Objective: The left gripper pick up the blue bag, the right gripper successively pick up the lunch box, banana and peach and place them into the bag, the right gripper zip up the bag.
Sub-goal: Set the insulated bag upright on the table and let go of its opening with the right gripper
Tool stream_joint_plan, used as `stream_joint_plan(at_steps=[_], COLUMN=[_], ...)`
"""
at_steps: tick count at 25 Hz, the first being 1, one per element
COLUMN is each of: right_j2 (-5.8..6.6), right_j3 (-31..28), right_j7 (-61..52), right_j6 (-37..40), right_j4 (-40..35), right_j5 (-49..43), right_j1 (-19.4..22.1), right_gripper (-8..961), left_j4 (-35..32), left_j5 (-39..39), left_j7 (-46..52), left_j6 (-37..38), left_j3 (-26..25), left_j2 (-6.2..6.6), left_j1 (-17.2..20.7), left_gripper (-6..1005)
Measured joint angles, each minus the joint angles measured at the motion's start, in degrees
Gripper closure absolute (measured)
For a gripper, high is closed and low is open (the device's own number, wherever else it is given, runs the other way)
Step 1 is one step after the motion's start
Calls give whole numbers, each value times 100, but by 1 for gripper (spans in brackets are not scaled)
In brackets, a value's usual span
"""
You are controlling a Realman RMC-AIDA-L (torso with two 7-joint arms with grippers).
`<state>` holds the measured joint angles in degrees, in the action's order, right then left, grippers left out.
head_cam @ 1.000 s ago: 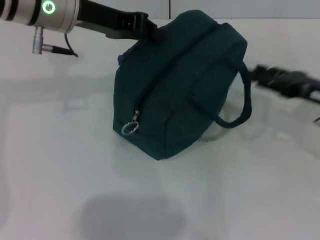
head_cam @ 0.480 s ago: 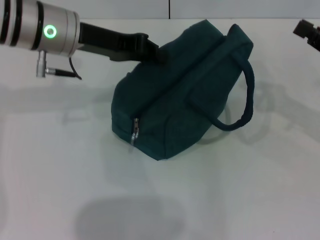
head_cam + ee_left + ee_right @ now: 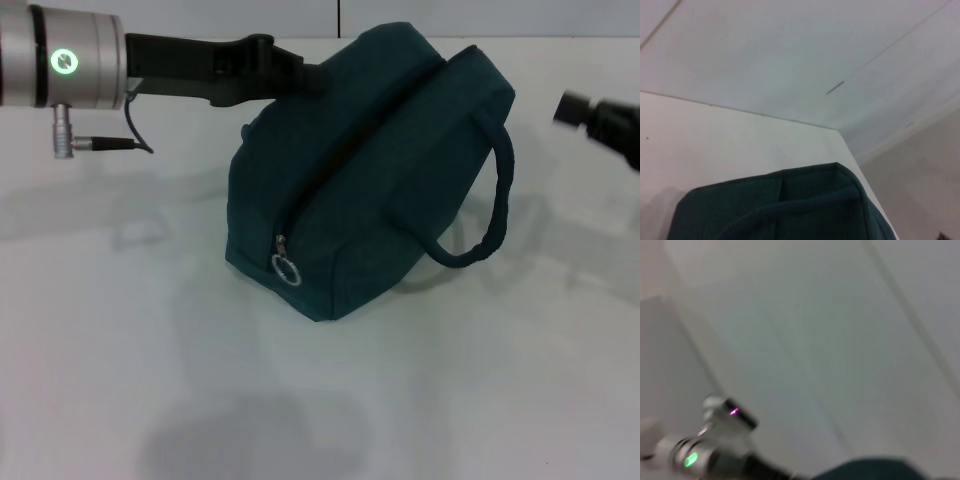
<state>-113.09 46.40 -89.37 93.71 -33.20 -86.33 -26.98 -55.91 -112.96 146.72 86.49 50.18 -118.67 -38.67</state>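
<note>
The blue bag (image 3: 370, 170) stands tilted on the white table (image 3: 120, 330), its zipper open and the silver ring pull (image 3: 287, 271) hanging at the near end. One loop handle (image 3: 495, 205) droops on its right side. My left gripper (image 3: 308, 80) reaches in from the left and is shut on the bag's upper far edge; the left wrist view shows the bag's top (image 3: 790, 200) just below it. My right gripper (image 3: 600, 122) hovers blurred at the right edge, apart from the bag. The lunch box, banana and peach are hidden.
White tabletop lies all around the bag, with a wall behind it. In the right wrist view my left arm's green ring light (image 3: 690, 459) and a sliver of the bag (image 3: 875, 470) show.
My right gripper pulled away from the bag's right side, rising toward the right edge. The left arm shifted slightly left and up, and the bag and its ring pull swayed.
</note>
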Motion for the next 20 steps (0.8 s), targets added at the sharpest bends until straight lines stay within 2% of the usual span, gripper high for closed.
stream_joint_plan(at_steps=[3, 6, 12, 16, 20], right_j2=[84, 86, -46, -143, -207], right_j3=[56, 63, 197, 368, 343], right_j7=[-266, -321, -287, -213, -36], right_j6=[253, 285, -12, -143, -135], right_j4=[37, 46, 51, 50, -72], right_j5=[-315, -399, -408, -384, -207], right_j1=[-87, -97, -141, -192, -54], right_gripper=[947, 935, 910, 859, 794], left_j4=[0, 5, 32, 35, 41], left_j5=[3, -7, -36, -40, -45], left_j7=[-2, -4, -59, -64, -119], left_j6=[-6, -10, -10, -45, -85], left_j3=[-85, -152, -166, -157, -163], left_j2=[0, -5, -17, 4, 22], left_j1=[69, 109, 123, 121, 136], left_gripper=[942, 940, 938, 936, 934])
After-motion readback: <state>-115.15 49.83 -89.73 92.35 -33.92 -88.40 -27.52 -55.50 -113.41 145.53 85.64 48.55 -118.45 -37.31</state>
